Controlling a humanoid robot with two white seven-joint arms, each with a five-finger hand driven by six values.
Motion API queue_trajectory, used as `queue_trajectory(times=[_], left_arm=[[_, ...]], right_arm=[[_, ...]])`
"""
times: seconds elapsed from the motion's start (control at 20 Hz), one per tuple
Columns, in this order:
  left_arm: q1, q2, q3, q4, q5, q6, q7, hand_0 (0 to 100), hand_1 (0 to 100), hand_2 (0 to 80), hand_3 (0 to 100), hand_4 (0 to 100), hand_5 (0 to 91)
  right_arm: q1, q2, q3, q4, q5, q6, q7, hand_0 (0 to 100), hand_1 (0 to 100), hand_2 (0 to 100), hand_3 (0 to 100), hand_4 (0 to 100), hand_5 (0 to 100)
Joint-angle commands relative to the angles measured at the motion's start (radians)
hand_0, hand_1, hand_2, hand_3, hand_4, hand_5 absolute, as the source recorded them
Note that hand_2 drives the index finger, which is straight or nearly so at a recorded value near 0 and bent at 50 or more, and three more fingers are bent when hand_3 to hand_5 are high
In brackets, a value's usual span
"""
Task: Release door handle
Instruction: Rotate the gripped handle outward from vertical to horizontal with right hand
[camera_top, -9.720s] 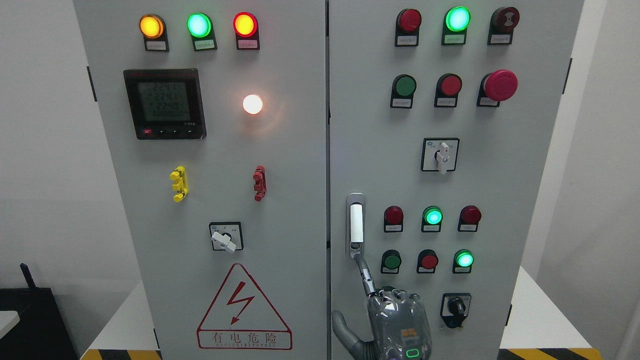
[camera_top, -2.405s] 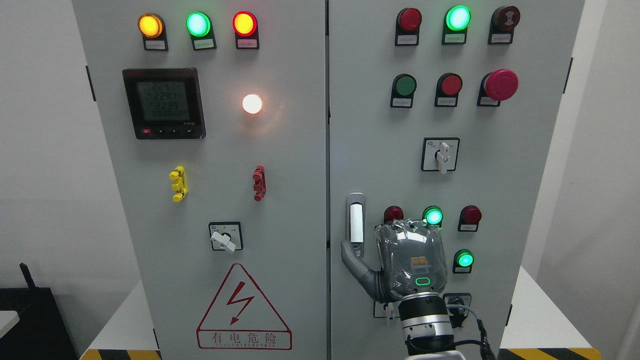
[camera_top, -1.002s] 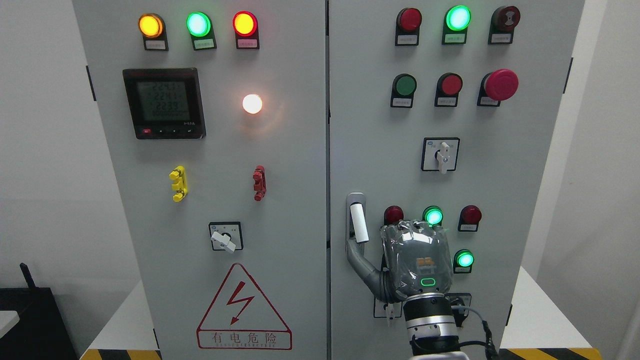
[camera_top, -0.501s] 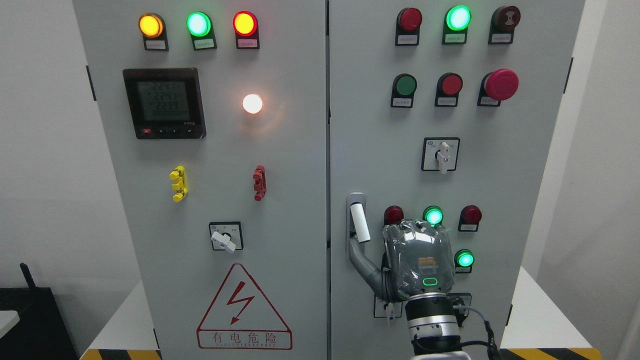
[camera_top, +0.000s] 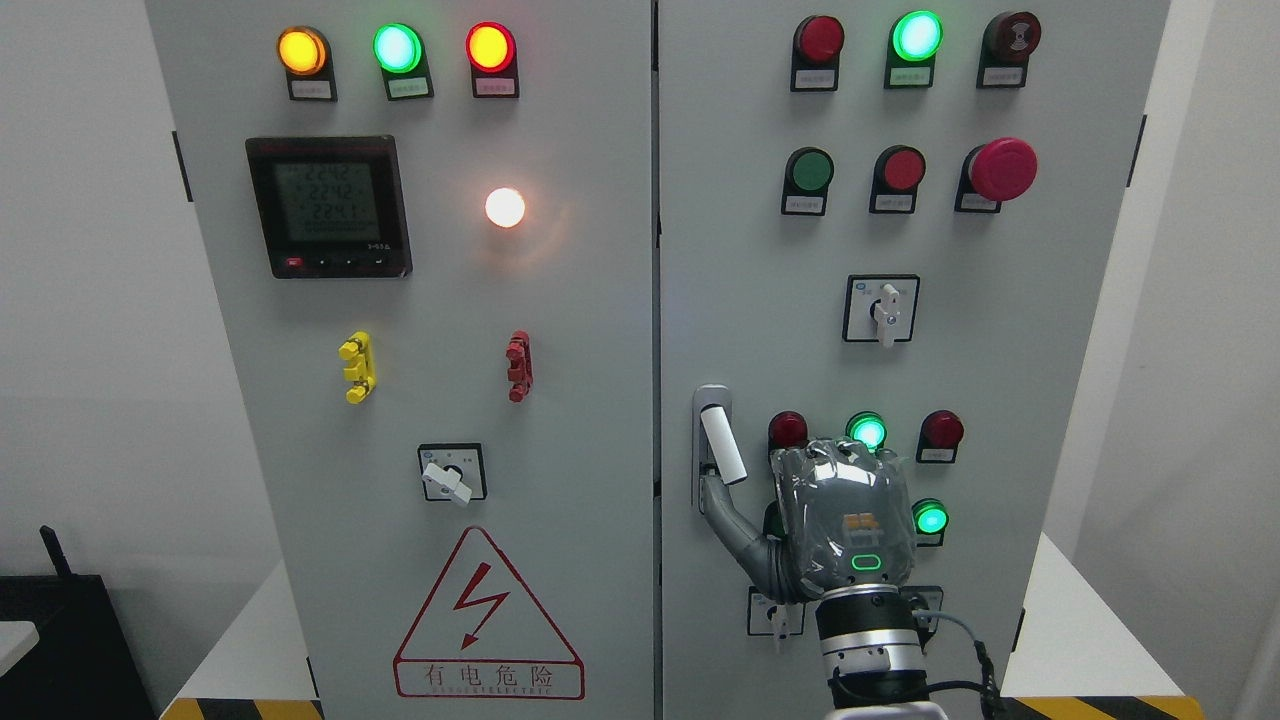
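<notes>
A: Right hand (camera_top: 838, 520), grey, wrapped in clear plastic, comes up from the bottom edge on a silver banded wrist (camera_top: 868, 645). Back of the hand faces the camera, a green light lit low on it.

B: Pose?

A: Palm toward the grey cabinet door (camera_top: 740, 250). The thumb (camera_top: 728, 515) stretches up-left; its tip touches the lower end of the white bar door handle (camera_top: 722, 445). The other fingers are curled out of sight behind the hand.

B: Grasping it?

A: Cannot tell; only the thumb's contact shows.

B: Handle's position?

A: In its silver recessed mount (camera_top: 700, 400) at the door's left edge. Top sits in the mount, bottom tilts out to the right, beside the dark red round lamp (camera_top: 787, 429).
</notes>
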Motion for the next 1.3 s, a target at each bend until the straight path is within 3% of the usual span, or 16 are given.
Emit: queue_trajectory(times=[0.0, 1.25], left_arm=[[0.001, 0.000, 0.011, 0.017, 0.000, 0.001, 0.001, 12, 39, 0.0, 0, 0, 0.0], [0.000, -0.001, 0.011, 0.017, 0.000, 0.001, 0.001, 12, 39, 0.0, 0, 0, 0.0]], right_arm=[[0.000, 0.000, -0.009, -0.002, 0.001, -0.001, 0.000, 37, 0, 97, 100, 100, 96], [0.001, -0.002, -0.019, -0.011, -0.001, -0.002, 0.000, 39, 3, 97, 100, 100, 96]])
